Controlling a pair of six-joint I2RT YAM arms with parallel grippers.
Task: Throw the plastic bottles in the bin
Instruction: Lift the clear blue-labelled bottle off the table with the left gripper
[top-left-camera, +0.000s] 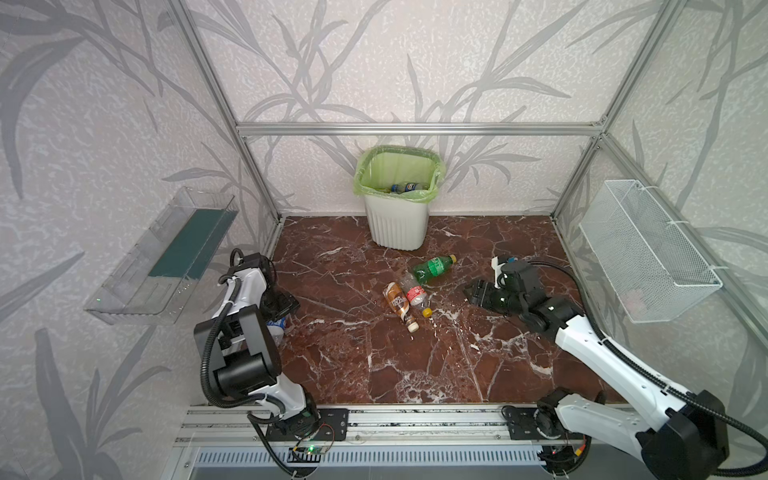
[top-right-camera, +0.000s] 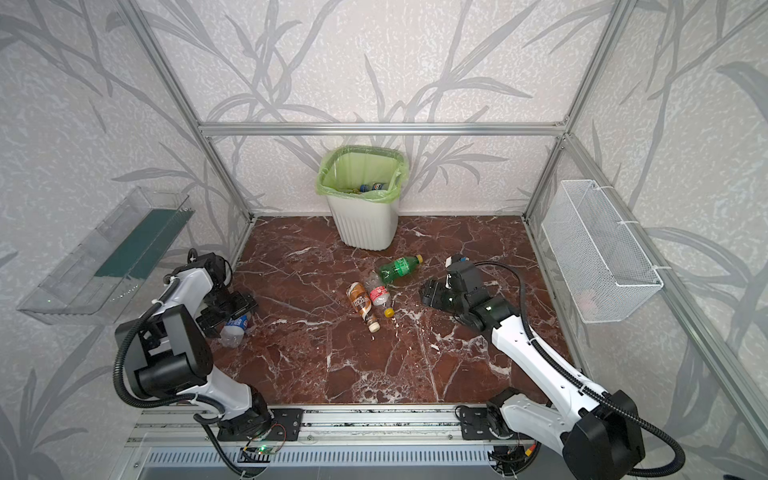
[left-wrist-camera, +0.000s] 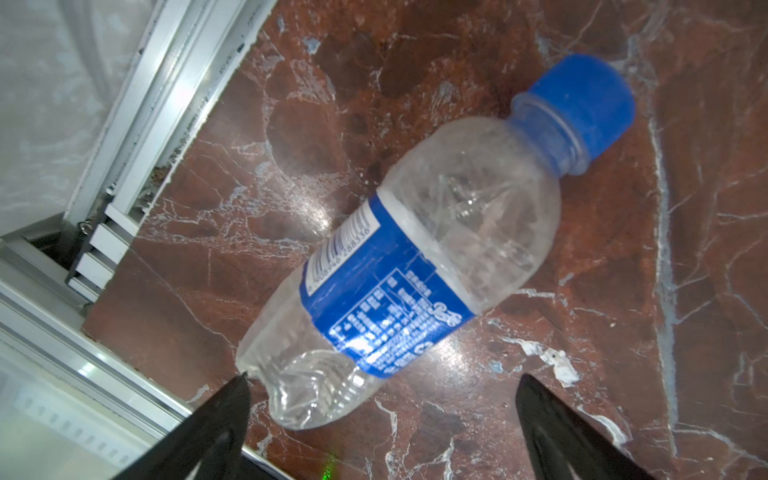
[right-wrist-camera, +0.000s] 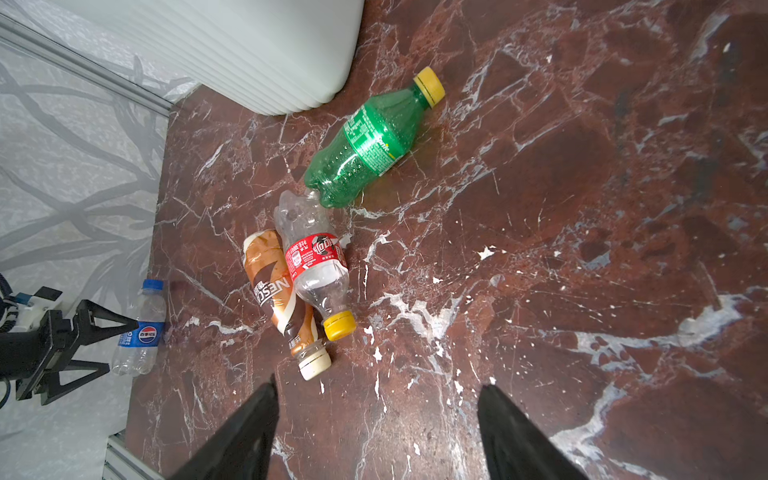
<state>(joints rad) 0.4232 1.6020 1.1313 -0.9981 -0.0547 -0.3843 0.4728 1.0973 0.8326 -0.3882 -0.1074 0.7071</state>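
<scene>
The white ribbed bin (top-left-camera: 397, 226) (top-right-camera: 365, 226), lined with a green bag, stands at the back and holds a few bottles (top-left-camera: 409, 187). Mid-floor lie a green yellow-capped bottle (top-left-camera: 432, 268) (right-wrist-camera: 365, 141), a clear red-labelled bottle (top-left-camera: 417, 294) (right-wrist-camera: 318, 262) and a brown-wrapped bottle (top-left-camera: 398, 303) (right-wrist-camera: 278, 295). A clear blue-labelled, blue-capped bottle (top-right-camera: 235, 328) (left-wrist-camera: 415, 257) lies at the left wall. My left gripper (top-right-camera: 228, 311) (left-wrist-camera: 384, 378) hangs open over its base end, not gripping it. My right gripper (top-left-camera: 473, 293) (right-wrist-camera: 380, 384) is open and empty, right of the three bottles.
A clear plastic tray (top-left-camera: 166, 257) is fixed to the left wall and a white wire mesh basket (top-left-camera: 648, 249) to the right wall. Aluminium frame posts (top-left-camera: 270, 232) edge the marble floor. A metal rail (top-left-camera: 415, 419) runs along the front.
</scene>
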